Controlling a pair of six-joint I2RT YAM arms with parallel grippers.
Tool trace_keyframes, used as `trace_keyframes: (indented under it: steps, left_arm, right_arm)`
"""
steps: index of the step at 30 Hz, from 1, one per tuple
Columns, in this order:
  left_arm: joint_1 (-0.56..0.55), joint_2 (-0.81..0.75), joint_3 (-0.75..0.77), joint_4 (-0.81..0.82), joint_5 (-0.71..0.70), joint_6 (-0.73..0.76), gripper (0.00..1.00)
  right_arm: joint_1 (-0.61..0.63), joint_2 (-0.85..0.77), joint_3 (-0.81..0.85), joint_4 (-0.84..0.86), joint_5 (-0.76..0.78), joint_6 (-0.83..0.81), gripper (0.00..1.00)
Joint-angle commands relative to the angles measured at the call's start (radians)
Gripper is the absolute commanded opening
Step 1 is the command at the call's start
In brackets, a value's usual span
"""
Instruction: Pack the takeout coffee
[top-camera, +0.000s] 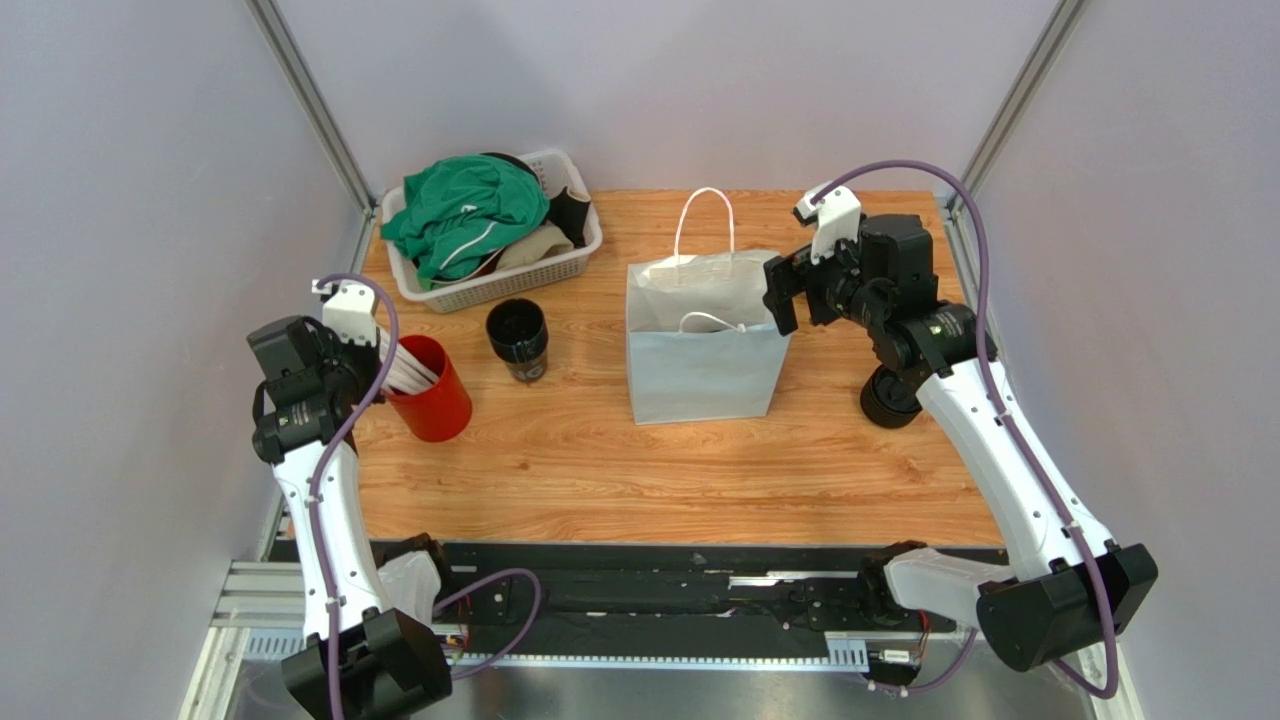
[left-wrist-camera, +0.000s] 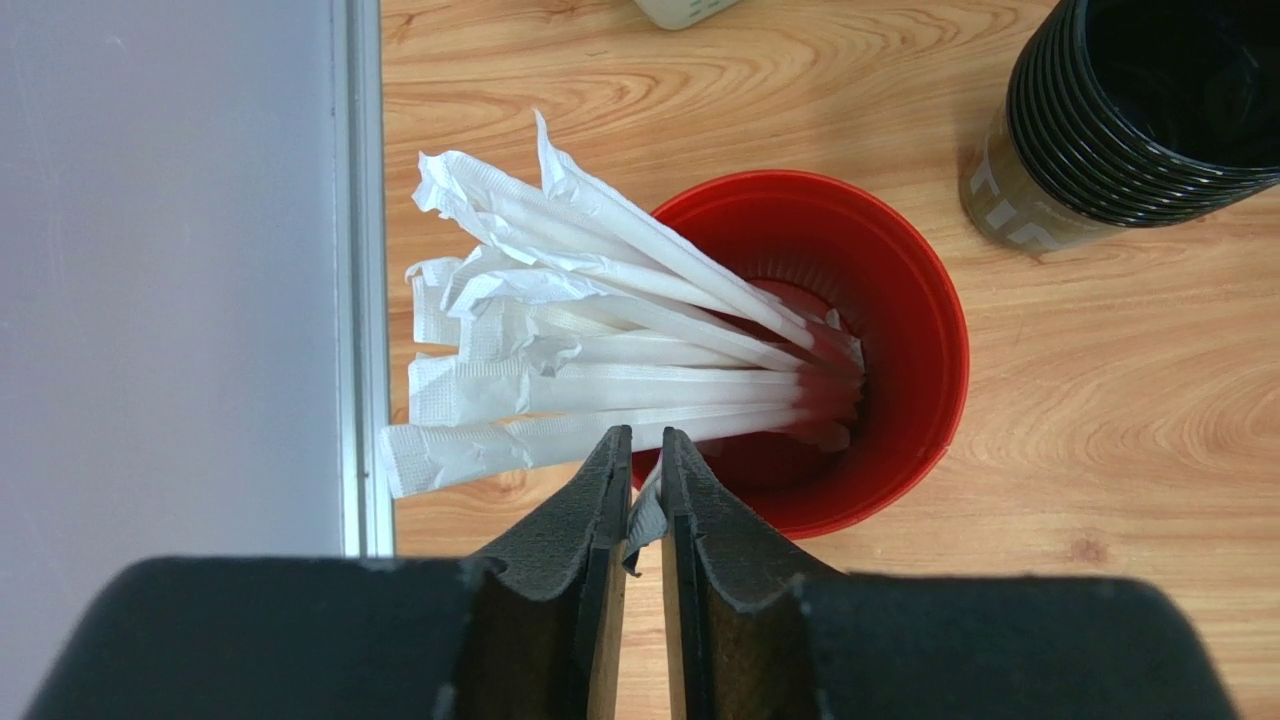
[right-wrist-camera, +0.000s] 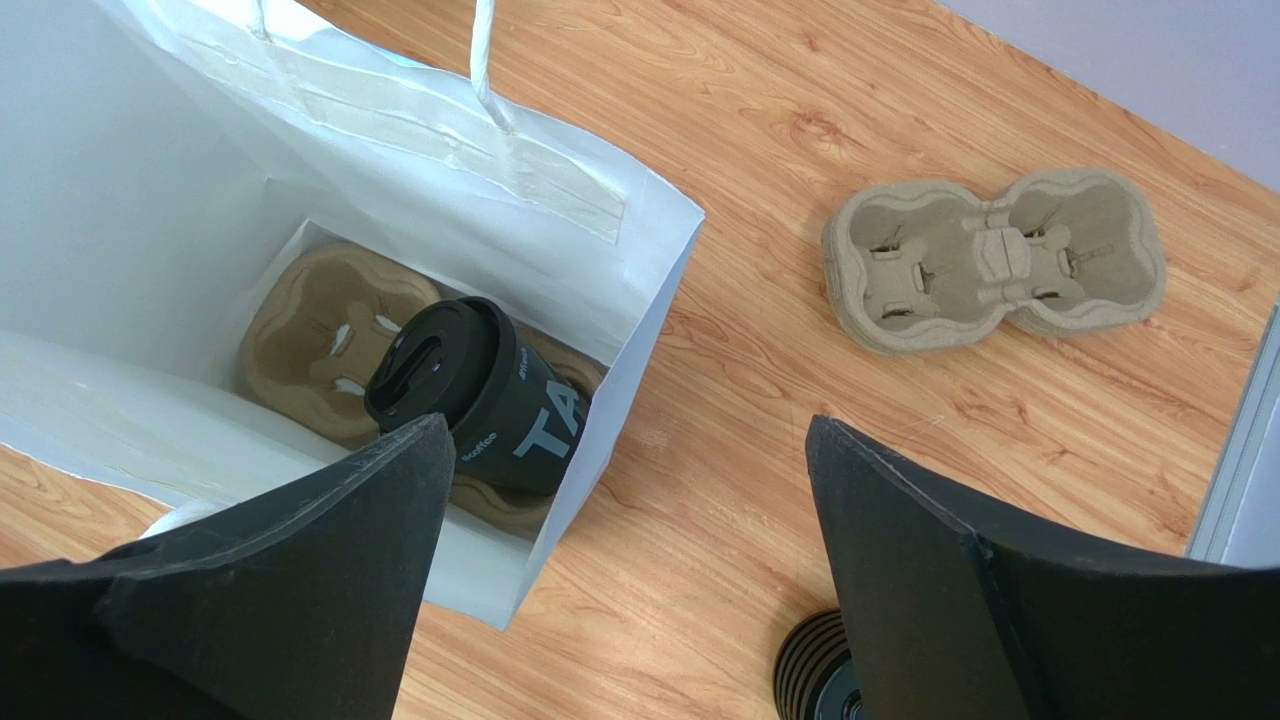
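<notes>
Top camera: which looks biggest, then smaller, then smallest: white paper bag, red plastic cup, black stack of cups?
1. white paper bag
2. red plastic cup
3. black stack of cups

You find the coffee cup (right-wrist-camera: 489, 402) inside the white paper bag (right-wrist-camera: 166, 210), near the bag's right-hand wall as the right wrist view shows it. It is a small black paper cup with white lettering on its side, of which you can read only "TA". A round black lid (right-wrist-camera: 425, 360) closes it. The cup sits on a brown cardboard cup carrier (right-wrist-camera: 319, 327) that lies flat on the bag's floor. In that view it looks tilted, with the lid toward the left and the base toward the right-hand wall. You cannot tell whether its base is seated fully in the carrier's well. From the top view the bag's walls hide the cup.
</notes>
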Motion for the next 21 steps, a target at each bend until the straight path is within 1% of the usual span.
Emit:
trace_keyframes:
  steps: [1,16,21]
  left_arm:
    - [0.010,-0.036,0.034,-0.016,0.041,-0.006,0.17]
    - [0.012,-0.134,0.224,-0.180,0.147,-0.036,0.16]
    - [0.012,-0.156,0.341,-0.254,0.196,-0.052,0.17]
  right_arm:
    - [-0.005,-0.006,-0.002,0.053,0.008,0.015,0.93]
    - [-0.023,-0.031,-0.015,0.076,0.020,0.024,0.93]
    - [-0.037,-0.044,-0.021,0.083,0.014,0.032,0.93]
